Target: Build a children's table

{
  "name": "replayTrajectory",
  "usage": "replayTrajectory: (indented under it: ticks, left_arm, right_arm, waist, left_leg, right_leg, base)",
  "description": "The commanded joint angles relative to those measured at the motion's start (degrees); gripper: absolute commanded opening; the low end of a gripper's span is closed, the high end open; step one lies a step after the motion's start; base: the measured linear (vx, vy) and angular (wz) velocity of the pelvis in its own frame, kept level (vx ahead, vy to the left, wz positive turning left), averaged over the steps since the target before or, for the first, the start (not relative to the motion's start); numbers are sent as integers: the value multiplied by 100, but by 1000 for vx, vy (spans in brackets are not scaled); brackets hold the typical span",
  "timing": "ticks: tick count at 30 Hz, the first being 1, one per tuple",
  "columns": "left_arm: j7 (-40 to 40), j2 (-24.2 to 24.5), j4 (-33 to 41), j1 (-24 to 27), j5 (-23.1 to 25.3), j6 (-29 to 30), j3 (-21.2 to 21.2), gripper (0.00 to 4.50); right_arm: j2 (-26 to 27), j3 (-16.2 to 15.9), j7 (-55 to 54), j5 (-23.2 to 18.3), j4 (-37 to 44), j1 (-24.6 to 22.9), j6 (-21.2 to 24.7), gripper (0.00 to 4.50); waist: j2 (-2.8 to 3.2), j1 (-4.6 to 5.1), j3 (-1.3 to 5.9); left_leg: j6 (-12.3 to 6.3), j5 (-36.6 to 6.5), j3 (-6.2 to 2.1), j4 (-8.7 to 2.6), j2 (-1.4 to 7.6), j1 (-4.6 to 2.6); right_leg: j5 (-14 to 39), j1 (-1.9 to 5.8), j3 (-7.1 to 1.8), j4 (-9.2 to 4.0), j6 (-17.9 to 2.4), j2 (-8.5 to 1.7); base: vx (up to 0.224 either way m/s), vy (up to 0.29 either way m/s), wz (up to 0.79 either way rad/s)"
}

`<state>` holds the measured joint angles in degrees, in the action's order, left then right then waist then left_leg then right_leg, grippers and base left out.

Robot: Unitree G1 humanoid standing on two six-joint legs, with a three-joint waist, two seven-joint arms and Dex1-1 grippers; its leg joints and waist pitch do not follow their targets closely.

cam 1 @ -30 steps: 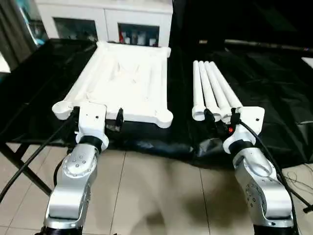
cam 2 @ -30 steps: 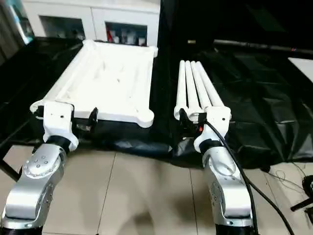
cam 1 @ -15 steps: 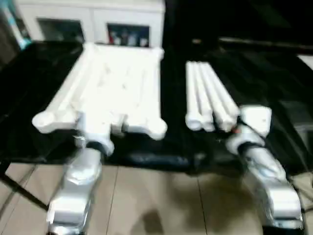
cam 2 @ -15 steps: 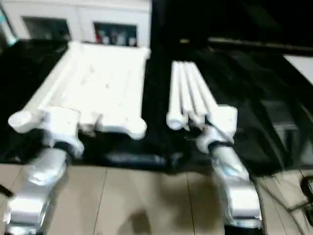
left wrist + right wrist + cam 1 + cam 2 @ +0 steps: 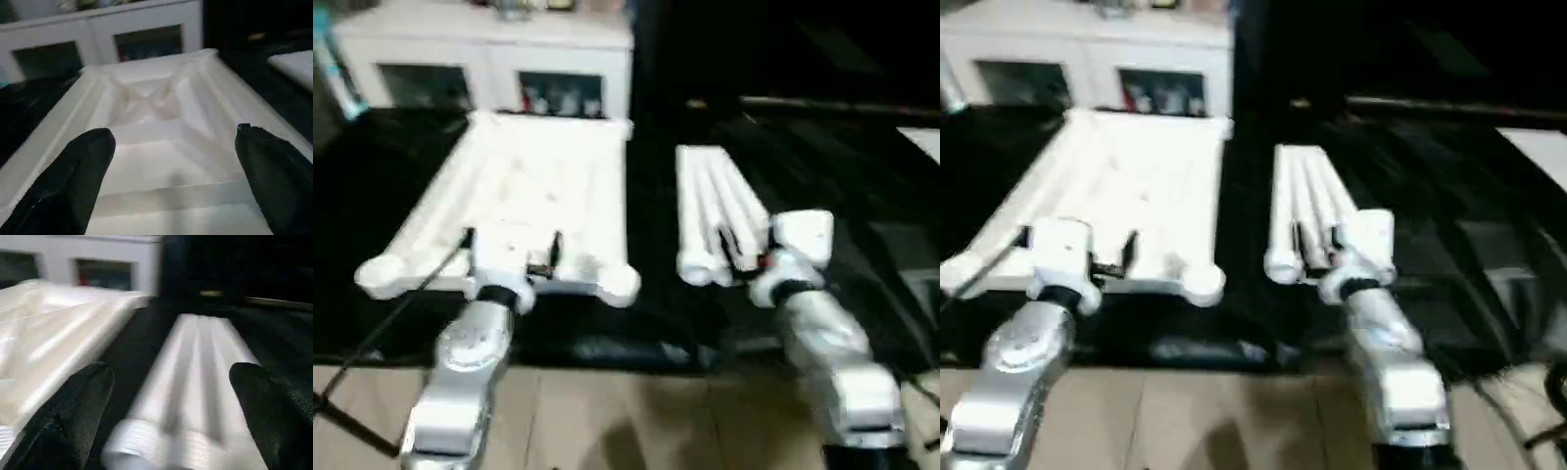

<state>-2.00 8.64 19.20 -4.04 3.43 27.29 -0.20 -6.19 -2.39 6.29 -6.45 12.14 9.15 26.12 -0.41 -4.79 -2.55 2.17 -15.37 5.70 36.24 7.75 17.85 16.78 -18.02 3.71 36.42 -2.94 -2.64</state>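
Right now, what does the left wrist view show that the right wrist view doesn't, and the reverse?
Left wrist view alone: the left gripper, open, fingers either side of the tabletop's ribbed underside with its crossed ribs. Right wrist view alone: the right gripper, open, over the near ends of the bundled legs, on black sheeting. Both: the tabletop and the white cabinet behind it.

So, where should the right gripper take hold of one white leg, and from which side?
Probably at the near flared end of the outermost leg, coming from above. The legs lie flat and packed side by side, so only that one has a free side. The open right gripper already hangs over those near ends.
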Motion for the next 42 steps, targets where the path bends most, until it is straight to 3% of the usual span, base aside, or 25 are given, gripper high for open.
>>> replayTrajectory:
  ticks: [1,3,4,5,7,8,9,10,11,12,15,16,17,19,20,23,25,27,28,29,31,32,33,37,42]
  left_arm:
    - [-20,-20,40,-37,24,37,-66,447]
    - [-23,-3,36,-44,19,38,-66,447]
    - [-29,15,36,-53,17,43,-72,447]
    - [-31,20,37,-58,18,46,-75,447]
    - [-40,32,31,-70,19,52,-78,447]
    - [-40,32,31,-70,19,52,-78,447]
    - [-56,28,34,-72,25,56,-72,447]
    - [-68,28,39,-73,28,60,-70,447]
    - [-80,28,44,-74,31,66,-66,447]
    - [-82,30,44,-76,32,68,-65,447]
    - [-83,32,47,-81,30,80,-64,447]
    - [-81,37,50,-78,29,82,-65,447]
    - [-75,48,50,-76,24,84,-73,447]
    - [-76,60,55,-73,17,85,-75,447]
    - [-81,65,58,-69,12,84,-73,447]
    - [-93,82,40,-81,14,84,-72,447]
    - [-111,86,25,-91,23,82,-68,447]
    - [-314,67,10,-128,-143,-33,-60,447]
    - [-314,67,10,-128,-143,-33,-60,447]
    - [-459,77,10,-151,-257,26,-85,447]
    - [-964,267,-19,-191,-426,-5,-301,447]
    - [-1084,327,-27,-200,-468,-20,-367,447]
    - [-1084,327,-27,-200,-468,-20,-367,447]
    - [-2521,1179,-487,-461,-675,-326,-806,447]
    - [-3849,1889,-940,-874,-881,-548,-889,447]
  right_arm:
    - [-107,86,1,71,9,1,7,425]
    - [-127,30,77,138,49,-14,-10,425]
    - [-128,2,87,189,81,-26,-3,425]
    - [-117,4,75,194,88,-31,0,425]
    - [-90,17,43,191,78,-32,7,425]
    - [-90,17,43,191,78,-32,7,425]
    - [-22,85,-10,69,75,-45,20,425]
    - [0,119,-33,14,77,-50,21,425]
    - [-4,134,-31,-8,85,-57,15,425]
    - [-12,132,-20,-5,87,-61,12,425]
    - [-26,134,15,14,97,-81,-7,425]
    - [-13,147,16,20,93,-87,4,425]
    - [-2,156,31,46,81,-91,7,425]
    - [0,148,44,71,85,-105,2,425]
    - [7,147,46,78,89,-110,5,425]
    - [14,157,86,54,117,-123,2,425]
    - [-13,141,106,22,136,-130,-15,425]
    - [-208,72,371,-90,177,-108,-76,425]
    - [-208,72,371,-90,177,-108,-76,425]
    - [-271,68,493,-144,188,-90,-103,425]
    - [-448,105,877,-329,229,-43,-185,425]
    - [-485,123,982,-368,240,-33,-205,425]
    - [-485,123,982,-368,240,-33,-205,425]
    - [-1281,150,2362,-926,244,128,151,425]
    - [-1947,-93,3344,-1156,292,281,248,425]
  waist:
    - [170,262,320]
    - [35,283,256]
    - [-199,-14,224]
    - [-292,-60,338]
    - [-185,-53,311]
    - [-47,-80,312]
    - [230,58,319]
    - [317,226,273]
    - [317,275,417]
    - [276,301,452]
    - [172,193,382]
    - [2,182,310]
    - [-351,118,340]
    - [-379,-134,293]
    - [-311,-215,252]
    - [-164,-215,186]
    - [152,-74,182]
    - [241,172,300]
    - [203,212,296]
    - [70,160,290]
    - [-28,52,345]
    - [-102,-121,553]
    - [-128,-96,512]
    - [4,-49,265]
    - [4,-36,132]
  left_leg:
    - [-1458,-1171,-730,-773,866,-719]
    - [-2112,-654,-541,-678,654,-579]
    - [-2147,-450,-214,-196,-198,547]
    - [-1563,-244,-209,476,-26,743]
    - [-990,223,-166,404,115,880]
    - [-978,440,-161,223,174,779]
    - [-658,485,-106,-258,354,208]
    - [-1048,-398,-494,-651,684,-175]
    - [-1545,-478,-848,-620,994,-709]
    - [-1908,51,-937,-544,1005,-737]
    - [-2375,1312,-460,-552,726,-405]
    - [-2170,631,-182,-588,503,-228]
    - [-1599,-705,93,-376,18,-5]
    - [-823,-655,29,409,-194,195]
    - [-530,-205,-82,470,-150,385]
    - [-339,72,-137,236,12,348]
    - [-390,-542,-197,-578,385,172]
    - [-708,-1323,-668,-729,799,-489]
    - [-1225,-582,-714,-655,814,-495]
    - [-1646,677,-497,-374,597,-326]
    - [-1490,1716,-188,-142,193,137]
    - [-1044,2963,-162,-47,120,372]
    - [-887,2980,-146,-68,117,418]
    - [-235,147,-165,-361,318,276]
    - [-57,-1261,-35,-545,460,128]
  right_leg:
    - [170,-524,-12,222,-155,-201]
    - [-234,-542,-141,60,26,-368]
    - [100,456,-401,-689,382,-879]
    - [1015,744,-541,-945,536,-1613]
    - [983,787,-62,-990,213,-1468]
    - [1030,796,126,-1043,-30,-1384]
    - [1392,553,298,-926,-358,-770]
    - [1147,211,469,-267,-313,-140]
    - [805,-349,240,311,-113,-135]
    - [675,-514,171,477,153,-131]
    - [-271,-816,22,641,777,-167]
    - [-805,-702,-112,184,449,-265]
    - [-493,-262,-504,-324,330,-441]
    - [3109,168,-1108,-913,-169,-1139]
    - [3357,305,-1066,-869,-434,-1114]
    - [2791,237,-828,-886,-1094,-914]
    - [2155,57,-189,-570,-826,-274]
    - [505,-423,-49,39,-591,-164]
    - [-226,-561,-69,134,-329,-252]
    - [-1015,-541,-206,-96,-304,-455]
    - [-2206,-141,-441,-161,-680,-693]
    - [-4698,95,-545,132,-674,-628]
    - [-5029,74,-530,134,-653,-543]
    - [-1339,-26,-419,-234,-905,-529]
    - [1307,-109,-477,-507,-919,-645]
  base:
    - [130,28,8]
    - [108,-1,6]
    - [60,-22,31]
    - [57,-15,51]
    - [82,-12,52]
    - [125,26,62]
    - [125,26,62]
    - [129,60,34]
    - [159,29,4]
    - [159,29,4]
    - [133,6,5]
    - [86,-49,-2]
    - [76,-119,9]
    - [82,-120,8]
    - [97,-68,-6]
    - [87,-27,0]
    - [83,44,3]
    - [114,67,6]
    - [111,53,11]
    - [82,30,10]
    - [70,10,7]
    - [0,0,0]
    - [0,0,0]
    - [-14,-6,1]
    - [-59,-21,5]
